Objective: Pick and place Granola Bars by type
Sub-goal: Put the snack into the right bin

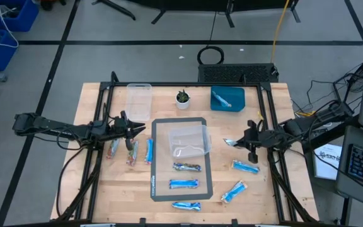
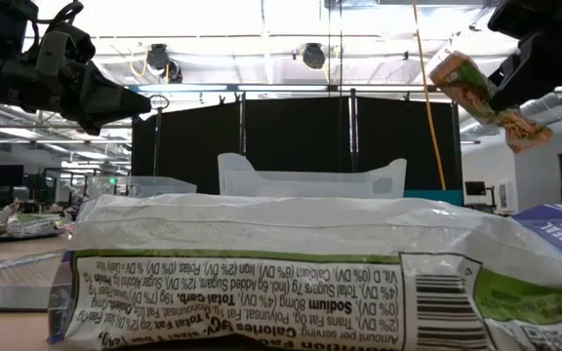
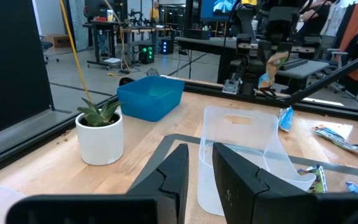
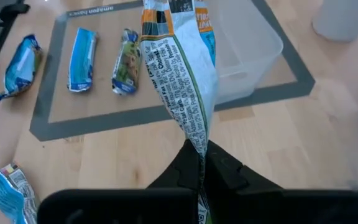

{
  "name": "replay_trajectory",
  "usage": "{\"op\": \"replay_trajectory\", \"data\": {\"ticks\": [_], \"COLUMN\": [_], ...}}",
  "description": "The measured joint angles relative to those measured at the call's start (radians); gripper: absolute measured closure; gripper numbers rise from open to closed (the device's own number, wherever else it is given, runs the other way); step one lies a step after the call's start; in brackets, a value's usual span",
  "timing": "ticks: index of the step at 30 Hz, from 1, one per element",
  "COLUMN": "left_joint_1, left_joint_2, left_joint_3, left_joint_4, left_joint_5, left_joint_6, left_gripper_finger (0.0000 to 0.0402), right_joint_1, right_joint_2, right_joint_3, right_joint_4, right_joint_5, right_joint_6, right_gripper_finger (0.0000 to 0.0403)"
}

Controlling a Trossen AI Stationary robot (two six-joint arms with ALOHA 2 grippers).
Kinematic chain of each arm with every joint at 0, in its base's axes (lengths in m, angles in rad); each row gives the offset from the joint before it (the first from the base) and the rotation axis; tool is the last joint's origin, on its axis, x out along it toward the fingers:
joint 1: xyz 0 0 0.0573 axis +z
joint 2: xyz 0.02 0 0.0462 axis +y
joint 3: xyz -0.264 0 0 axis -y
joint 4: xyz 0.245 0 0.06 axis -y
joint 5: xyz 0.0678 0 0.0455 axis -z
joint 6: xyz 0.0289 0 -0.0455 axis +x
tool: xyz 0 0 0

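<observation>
On mat (image 1: 162,189), clear tub (image 1: 189,140) w/ nothing inside; off it, blue bin (image 1: 227,99).

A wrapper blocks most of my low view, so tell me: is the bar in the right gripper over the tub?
Observer: No. From above, the right gripper is right of the mat, short of the tub.
Operator: Is the grip solid?
Observer: The right wrist view shows the fingers shut on one end of the bar; the rest sticks out beyond them.
Operator: Where's the left arm?
Observer: The left gripper hovers left of the mat, near three bars lying on the table.
</observation>
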Motion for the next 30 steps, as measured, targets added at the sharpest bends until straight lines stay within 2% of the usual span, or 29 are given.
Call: {"op": "replay_trajectory", "data": {"ticks": [18, 30], "left_joint_1": [0.000, 0.000], "left_joint_2": [0.000, 0.000], "left_joint_3": [0.000, 0.000], "left_joint_4": [0.000, 0.000], "left_joint_5": [0.000, 0.000], "left_joint_6": [0.000, 0.000], "left_gripper_finger": [0.0323, 0.0323], "right_joint_1": [0.000, 0.000], "right_joint_2": [-0.124, -0.359], "right_joint_3": [-0.001, -0.206], "right_joint_4": [-0.011, 0.223], "right_joint_5": [0.000, -0.007], "right_joint_6": [-0.010, -0.093], "right_gripper_finger": [0.0401, 0.0401]}}
